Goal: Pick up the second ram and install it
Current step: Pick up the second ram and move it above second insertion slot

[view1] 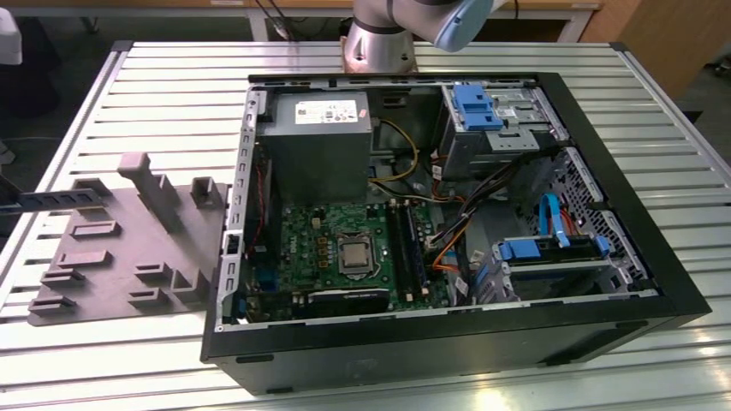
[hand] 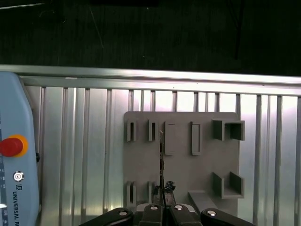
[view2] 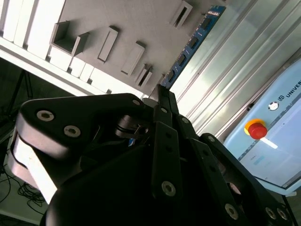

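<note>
A: Where is the second ram (view2: 193, 44)?

B: In the gripper (view2: 162, 92). In the second wrist view the black fingers (view2: 164, 141) are closed on one end of it. The bluish board runs out from them over the gray fixture (view2: 141, 23). The clamped end is hidden by the fingers.

A: And in the first wrist view?

B: There the second ram (hand: 161, 155) shows edge-on, a thin dark line leading from the gripper (hand: 162, 205) across the fixture (hand: 181, 172). Neither flat face can be seen. A pale blue pendant (hand: 16, 197) with a red button (hand: 10, 146) lies beside the fixture, cut off at the frame edge.

A: Is the stick touching the fixture?

B: I cannot tell. In the exterior view the second ram (view1: 57, 199) is a dark level strip at the exterior view's left, over the far corner of the fixture (view1: 126, 248). Its outer end runs out of frame.

A: What about the arm (view1: 383, 38)?

B: Its base and a pale blue joint cap show at the top, and the rest is cut off.

A: And the computer case (view1: 457, 351)?

B: It lies open on the slatted table (view1: 149, 103), well apart from the stick. The long black memory slots (view1: 403, 248) are too dark and narrow to make out whether anything sits in them.
</note>
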Tool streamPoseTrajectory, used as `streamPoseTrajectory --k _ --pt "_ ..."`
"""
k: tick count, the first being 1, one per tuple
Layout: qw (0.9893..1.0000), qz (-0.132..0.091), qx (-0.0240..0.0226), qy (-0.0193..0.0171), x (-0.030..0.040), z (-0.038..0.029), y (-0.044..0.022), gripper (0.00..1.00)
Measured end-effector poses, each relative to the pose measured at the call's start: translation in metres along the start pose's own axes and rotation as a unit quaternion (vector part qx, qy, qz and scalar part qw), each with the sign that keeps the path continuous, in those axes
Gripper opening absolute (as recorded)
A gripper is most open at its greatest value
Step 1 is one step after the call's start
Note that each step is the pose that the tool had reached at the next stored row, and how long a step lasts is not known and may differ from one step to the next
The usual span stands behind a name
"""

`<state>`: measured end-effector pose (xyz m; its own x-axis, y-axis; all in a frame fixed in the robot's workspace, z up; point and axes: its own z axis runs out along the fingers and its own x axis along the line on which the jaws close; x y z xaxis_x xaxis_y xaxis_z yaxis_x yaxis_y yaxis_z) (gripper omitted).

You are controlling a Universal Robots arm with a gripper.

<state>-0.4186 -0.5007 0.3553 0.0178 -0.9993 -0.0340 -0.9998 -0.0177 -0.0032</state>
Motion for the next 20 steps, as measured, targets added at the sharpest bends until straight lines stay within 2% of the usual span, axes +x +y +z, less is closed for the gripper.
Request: streamPoseTrajectory --k 20 --pt "1.0000 0.000 0.0006 0.0000 -0.0003 -0.0091 0.0000 0.11"
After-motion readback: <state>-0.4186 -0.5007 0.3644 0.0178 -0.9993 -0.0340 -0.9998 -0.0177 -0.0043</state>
